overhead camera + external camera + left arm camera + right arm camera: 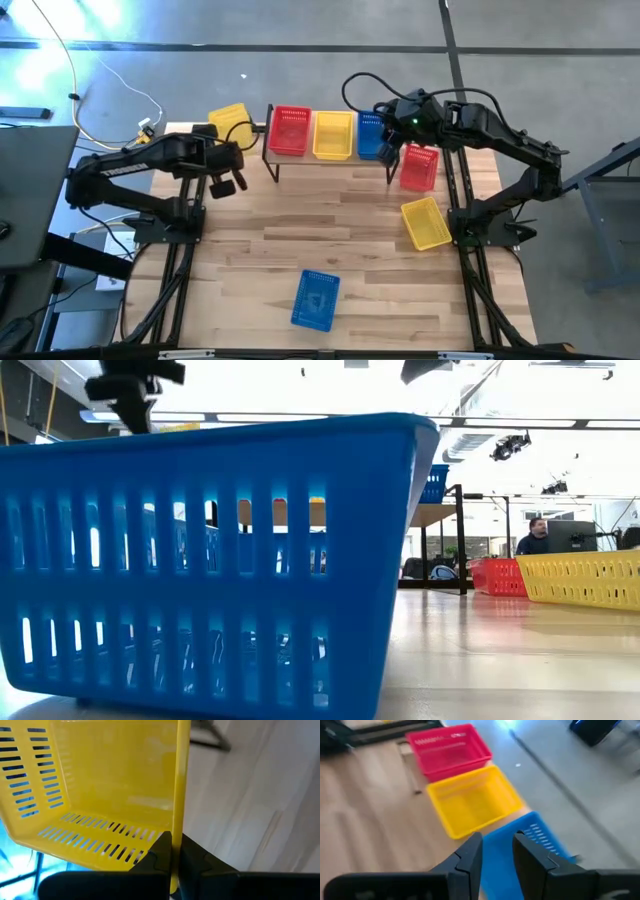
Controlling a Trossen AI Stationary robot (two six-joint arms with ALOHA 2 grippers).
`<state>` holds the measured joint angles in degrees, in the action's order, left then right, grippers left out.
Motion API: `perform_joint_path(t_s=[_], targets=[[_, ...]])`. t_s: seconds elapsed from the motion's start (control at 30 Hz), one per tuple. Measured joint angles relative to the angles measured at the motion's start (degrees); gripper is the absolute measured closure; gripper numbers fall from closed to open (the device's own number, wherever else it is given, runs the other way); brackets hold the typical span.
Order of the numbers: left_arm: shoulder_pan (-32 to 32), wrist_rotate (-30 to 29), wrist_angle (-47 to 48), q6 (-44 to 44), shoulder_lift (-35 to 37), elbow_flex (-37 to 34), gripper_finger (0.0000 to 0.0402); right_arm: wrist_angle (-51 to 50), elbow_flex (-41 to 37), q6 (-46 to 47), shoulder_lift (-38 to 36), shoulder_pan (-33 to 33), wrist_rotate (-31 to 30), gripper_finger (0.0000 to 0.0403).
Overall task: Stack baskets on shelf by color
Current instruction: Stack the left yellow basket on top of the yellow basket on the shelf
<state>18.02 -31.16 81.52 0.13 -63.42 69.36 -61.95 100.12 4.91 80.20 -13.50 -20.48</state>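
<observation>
A lab or workshop: bare grey concrete floor [300, 60], loose white cables [110, 95], ceiling strip lights [300, 418], a person at a dark monitor [572, 536].

I checked all four views for print and found only white lettering on the left arm. The blue basket [316, 299] lying on the table shows a paler patch on its floor in the high view, possibly a label or moulded mark, but no letters or digits resolve. The red basket [448, 750] on the shelf has a pale streak along its far rim in the right wrist view; I cannot tell whether it is text or glare. I see a brand mark on the left arm but no signs in the room behind the table.
</observation>
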Motion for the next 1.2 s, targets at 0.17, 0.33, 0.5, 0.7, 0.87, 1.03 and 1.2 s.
perform_joint_path(t_s=[0.17,0.33,0.5,0.7,0.87,1.03,1.2], targets=[[-4.09,0.02,0.17,0.50,-1.15,4.80,0.0401,0.26,0.00,11.48,0.09,0.07,7.36,0.0309],[-9.06,0.00,0.11,1.00,-3.69,9.58,0.0401,0.55,-0.02,21.16,0.65,0.77,13.15,0.0309],[-13.53,-1.48,0.15,0.91,-7.37,12.59,0.0401,1.21,-0.02,26.93,2.08,3.73,13.45,0.0309],[-19.69,-1.71,0.27,3.04,-11.84,13.38,0.0401,3.84,-0.02,34.47,4.33,8.83,11.24,0.0309],[-24.97,-4.52,1.91,3.09,-15.68,13.38,0.0401,6.08,-0.02,40.56,6.28,12.59,8.34,0.0309],[-29.06,-6.39,2.54,3.05,-18.89,13.38,0.0401,8.82,-0.02,46.16,8.35,15.92,2.36,0.0309],[-31.27,-8.01,2.68,3.08,-21.68,13.38,0.0401,11.32,-0.02,53.06,10.53,18.01,-0.37,0.0309]])
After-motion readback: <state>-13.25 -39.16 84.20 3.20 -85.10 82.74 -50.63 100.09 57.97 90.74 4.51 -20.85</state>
